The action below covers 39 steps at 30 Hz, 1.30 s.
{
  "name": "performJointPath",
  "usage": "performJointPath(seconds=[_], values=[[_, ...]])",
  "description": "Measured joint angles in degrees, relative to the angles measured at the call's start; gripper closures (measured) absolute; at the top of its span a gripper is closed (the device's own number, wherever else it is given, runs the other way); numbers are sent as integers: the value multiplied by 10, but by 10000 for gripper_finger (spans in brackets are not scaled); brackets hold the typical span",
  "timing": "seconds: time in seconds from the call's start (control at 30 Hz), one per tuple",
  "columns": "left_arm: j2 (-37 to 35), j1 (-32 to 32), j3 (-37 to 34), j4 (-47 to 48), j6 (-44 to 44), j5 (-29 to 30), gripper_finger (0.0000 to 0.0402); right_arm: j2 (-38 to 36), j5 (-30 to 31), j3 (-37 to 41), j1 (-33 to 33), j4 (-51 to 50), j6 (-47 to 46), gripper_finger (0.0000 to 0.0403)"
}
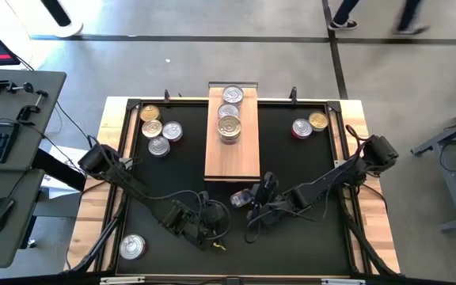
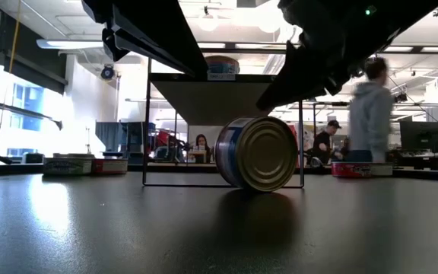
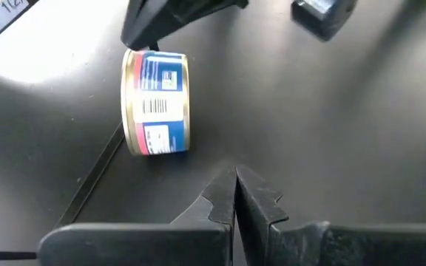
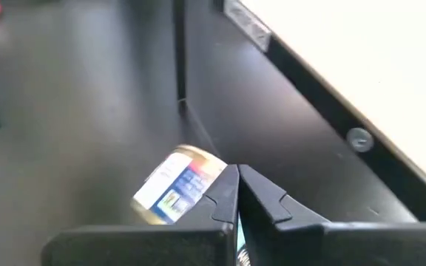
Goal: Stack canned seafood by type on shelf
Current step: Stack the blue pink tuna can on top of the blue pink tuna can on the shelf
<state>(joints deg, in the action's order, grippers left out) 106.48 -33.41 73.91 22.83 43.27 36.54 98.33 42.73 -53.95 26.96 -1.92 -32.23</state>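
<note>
One tin (image 1: 242, 197) of the canned seafood stands on its curved side on the black mat, just off the shelf's near end. It has a gold lid (image 2: 268, 154) and a blue, red and white label (image 3: 157, 103). My right gripper (image 4: 237, 181) is shut, its tips at this tin from the table's right. My left gripper (image 3: 235, 185) is shut and touches nothing, a short way on the tin's near-left side. The shelf (image 1: 232, 154) is a light-wood plank at the middle far side, with three tins (image 1: 229, 127) in a row on it. My right gripper's shut fingertips (image 4: 228, 185) come slanting down from the table's right to the upper side wall (image 4: 198, 174) of the tin that stands on its curved side. I cannot tell whether they touch it. The tin rests on the mat.
Several tins (image 1: 158, 131) lie flat on the mat at the far left, two more (image 1: 309, 125) at the far right, and one (image 1: 132, 247) at the near left corner. People move about in the room beyond the table.
</note>
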Motion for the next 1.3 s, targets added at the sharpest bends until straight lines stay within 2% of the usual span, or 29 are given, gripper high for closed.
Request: performJointPath(seconds=[0.27, 0.4, 0.6, 0.73, 1.3], values=[[6, 6, 0, -4, -2, 27, 402, 0, 28, 0, 0, -29, -11, 403], [24, 19, 0, -15, -18, 11, 401, 0, 33, 0, -6, -70, -43, 403], [54, 27, 0, -52, -19, -13, 401, 0, 17, 1, -11, -94, -68, 403], [62, 29, 0, -44, -25, -8, 401, 0, -19, 1, -11, -94, -70, 403], [63, 46, 0, 24, -90, -10, 401, 0, -32, 1, 63, -96, -170, 403]])
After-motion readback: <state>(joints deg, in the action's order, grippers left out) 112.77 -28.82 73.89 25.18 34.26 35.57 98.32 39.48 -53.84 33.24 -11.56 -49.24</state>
